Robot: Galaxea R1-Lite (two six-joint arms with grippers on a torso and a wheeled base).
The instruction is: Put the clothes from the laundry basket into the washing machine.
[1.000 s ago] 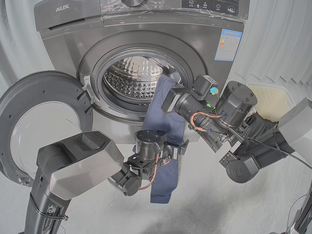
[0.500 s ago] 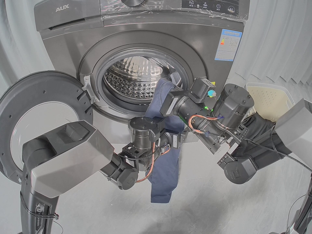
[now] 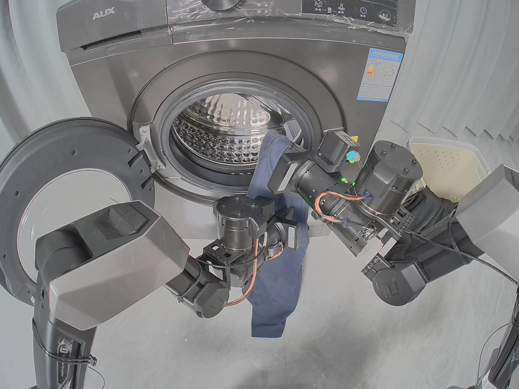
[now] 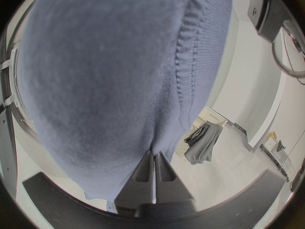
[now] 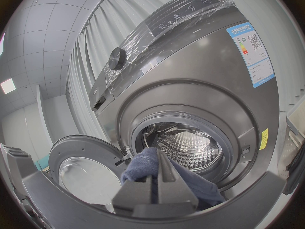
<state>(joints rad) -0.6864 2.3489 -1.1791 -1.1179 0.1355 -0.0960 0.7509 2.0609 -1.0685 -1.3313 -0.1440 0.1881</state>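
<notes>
Left wrist view: left gripper (image 4: 154,155) with its fingers (image 4: 166,175) pressed together on a fold of the navy garment (image 4: 105,80). The ribbed knit bulges right in front of the lens and blocks most of the washing machine. The cream laundry basket (image 4: 213,115) stands on the floor (image 4: 228,172) farther off, with a dark grey garment (image 4: 203,142) draped over its rim.

Right wrist view: right gripper (image 5: 155,170) with its fingers (image 5: 165,166) pinching another bunch of the navy garment. It is held in front of the washing machine (image 5: 190,80), low at the mouth of the drum (image 5: 187,147) and not inside. The door (image 5: 85,169) is swung wide open beside it. Plastic film covers the control panel beside the dial (image 5: 117,58). A blue label (image 5: 251,53) and a yellow sticker (image 5: 263,139) are on the front panel. The basket wall sits at the frame edge.

Head view: the navy garment hangs from the right side of the drum opening down the machine front, its lower end loose above the floor. The right arm holds the top end and the left arm grips the middle. The right arm crosses in front of the basket and hides part of it and of the dark grey garment. The open door stands to the left. A pale curtain (image 3: 476,55) hangs behind.
</notes>
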